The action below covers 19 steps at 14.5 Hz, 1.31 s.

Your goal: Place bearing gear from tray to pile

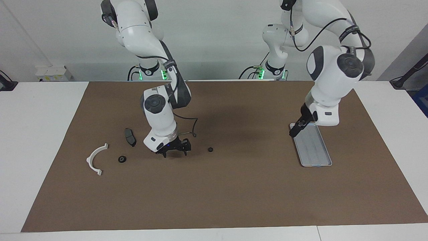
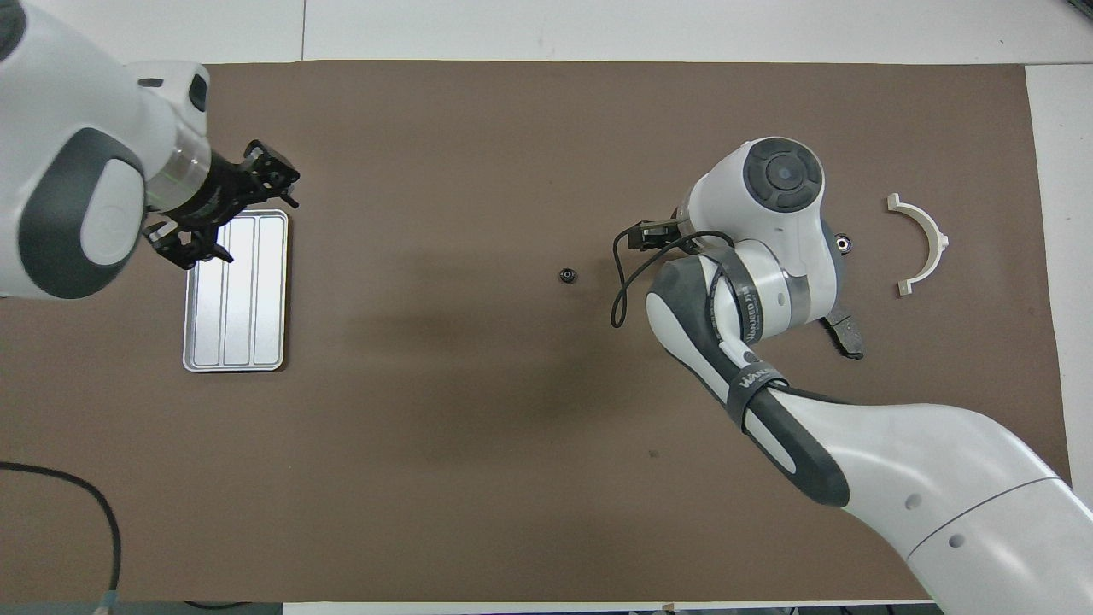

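Observation:
The silver ridged tray (image 1: 314,147) lies at the left arm's end of the mat and shows nothing in it; it also shows in the overhead view (image 2: 235,295). My left gripper (image 1: 294,133) hangs open and empty over the tray's end farthest from the robots. One small black bearing gear (image 1: 210,149) lies alone mid-mat (image 2: 566,275). My right gripper (image 1: 174,154) is open and empty, low over the mat between that gear and the pile. The pile has a white bracket (image 1: 95,159), a dark plate (image 1: 130,136) and a second bearing gear (image 1: 122,159).
A brown mat (image 1: 234,194) covers the white table. The right arm's wrist hides part of the pile in the overhead view, where the bracket (image 2: 922,243), plate (image 2: 845,335) and second gear (image 2: 844,243) peek out beside it.

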Each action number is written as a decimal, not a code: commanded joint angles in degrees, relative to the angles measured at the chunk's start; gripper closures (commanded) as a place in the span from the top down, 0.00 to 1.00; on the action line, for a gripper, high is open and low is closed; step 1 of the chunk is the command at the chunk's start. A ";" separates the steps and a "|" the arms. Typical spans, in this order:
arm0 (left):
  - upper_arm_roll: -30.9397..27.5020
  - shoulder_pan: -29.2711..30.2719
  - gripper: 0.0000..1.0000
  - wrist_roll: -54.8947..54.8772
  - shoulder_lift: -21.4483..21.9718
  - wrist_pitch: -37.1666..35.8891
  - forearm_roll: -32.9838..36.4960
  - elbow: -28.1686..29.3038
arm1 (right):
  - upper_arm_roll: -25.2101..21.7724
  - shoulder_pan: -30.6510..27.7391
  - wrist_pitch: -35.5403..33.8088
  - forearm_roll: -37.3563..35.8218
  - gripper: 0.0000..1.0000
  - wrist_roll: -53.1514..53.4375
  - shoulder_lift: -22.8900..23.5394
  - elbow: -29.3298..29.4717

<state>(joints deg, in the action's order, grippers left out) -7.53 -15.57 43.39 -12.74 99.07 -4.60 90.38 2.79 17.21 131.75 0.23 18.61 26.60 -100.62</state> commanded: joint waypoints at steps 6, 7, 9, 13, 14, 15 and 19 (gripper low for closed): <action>0.85 10.20 1.00 -20.08 10.36 -7.57 -0.32 5.77 | -0.07 9.15 0.70 -5.59 0.95 17.68 1.52 0.16; 1.11 12.04 1.00 -22.71 10.71 -7.57 -0.32 6.04 | -0.07 10.20 0.70 -5.59 0.95 18.99 2.05 0.69; 3.03 15.20 1.00 -27.37 10.89 -7.48 -0.32 6.04 | -0.07 11.27 0.61 -5.59 0.95 20.76 3.45 2.53; 3.93 16.71 1.00 -32.48 11.16 -6.52 -0.32 7.27 | -0.07 12.06 1.22 -5.59 0.95 21.38 4.69 3.42; 3.93 16.71 1.00 -32.23 11.42 -5.99 -0.41 7.62 | -0.07 11.89 1.49 -5.68 0.95 21.38 4.69 3.59; 3.75 16.71 1.00 -32.06 11.51 -6.16 -0.33 7.45 | -0.07 11.62 1.84 -5.76 0.95 21.29 4.86 3.94; 3.75 16.80 1.00 -32.05 12.21 -6.16 -0.41 7.18 | -0.07 11.09 2.54 -6.20 0.95 21.03 5.21 4.21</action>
<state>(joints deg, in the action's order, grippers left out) -4.42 0.32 12.31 -2.79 91.88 -4.60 95.68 2.33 28.84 133.15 -4.51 38.60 30.73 -97.47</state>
